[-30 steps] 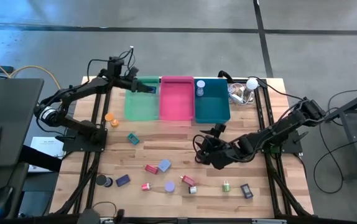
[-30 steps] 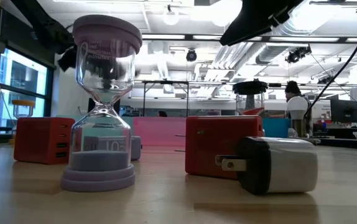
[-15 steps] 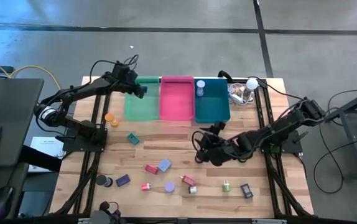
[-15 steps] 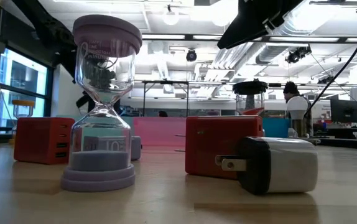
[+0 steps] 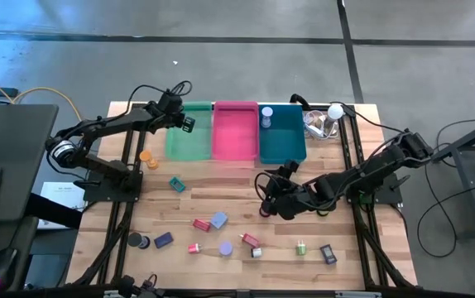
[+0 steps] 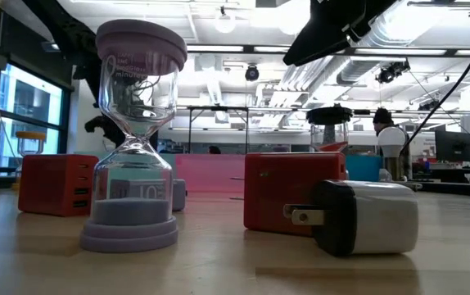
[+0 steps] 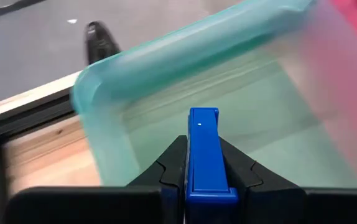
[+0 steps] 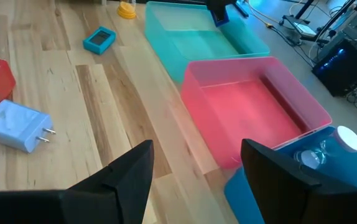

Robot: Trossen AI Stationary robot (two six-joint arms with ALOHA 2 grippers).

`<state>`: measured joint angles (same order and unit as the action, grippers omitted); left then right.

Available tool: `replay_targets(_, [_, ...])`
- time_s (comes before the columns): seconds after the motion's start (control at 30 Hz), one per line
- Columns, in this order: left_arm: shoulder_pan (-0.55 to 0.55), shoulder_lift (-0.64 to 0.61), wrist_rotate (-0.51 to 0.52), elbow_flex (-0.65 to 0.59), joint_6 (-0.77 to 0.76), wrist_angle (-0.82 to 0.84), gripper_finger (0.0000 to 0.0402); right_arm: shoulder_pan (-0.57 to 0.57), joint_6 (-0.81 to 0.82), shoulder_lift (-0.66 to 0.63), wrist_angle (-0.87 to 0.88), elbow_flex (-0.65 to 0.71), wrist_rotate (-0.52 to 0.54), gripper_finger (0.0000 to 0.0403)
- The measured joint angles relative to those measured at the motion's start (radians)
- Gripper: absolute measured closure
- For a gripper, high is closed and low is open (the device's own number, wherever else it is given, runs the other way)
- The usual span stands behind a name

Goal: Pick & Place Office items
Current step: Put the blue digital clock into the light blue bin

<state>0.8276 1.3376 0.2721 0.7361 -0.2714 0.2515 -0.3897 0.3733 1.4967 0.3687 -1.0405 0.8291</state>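
From above, we see our left hand (image 5: 186, 123) at eleven o'clock on the bench (image 5: 337, 170), clenched on a blue block (image 5: 189, 124) over the green bin (image 5: 187, 142); our right hand (image 5: 267, 196) waits near centre, fingers spread and empty. At bench level, an hourglass (image 6: 133, 135) and a black-and-white charger stand closest. The left wrist camera shows the blue block (image 7: 203, 154) pinched by its flat sides above the green bin (image 7: 135, 106); we judge it light, rigid and smooth. The right wrist camera shows the pink bin (image 8: 259, 106) ahead.
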Motion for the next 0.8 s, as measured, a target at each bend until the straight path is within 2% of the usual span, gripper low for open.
replay_targets(0.4, [0.000, 0.026, 0.084, 0.000, -0.067, 0.014, 0.0351, 0.000, 0.027, 0.000, -0.001, 0.000, -0.023, 0.0172])
replay_targets(0.6, [0.000, 0.103, 0.092, 0.000, -0.083, -0.001, 0.0351, -0.003, 0.027, 0.000, -0.004, 0.000, -0.027, 0.0172])
replay_targets(0.8, [0.002, 0.124, 0.093, 0.000, -0.107, -0.025, 0.0351, -0.003, 0.025, 0.000, -0.006, 0.000, -0.051, 0.0172])
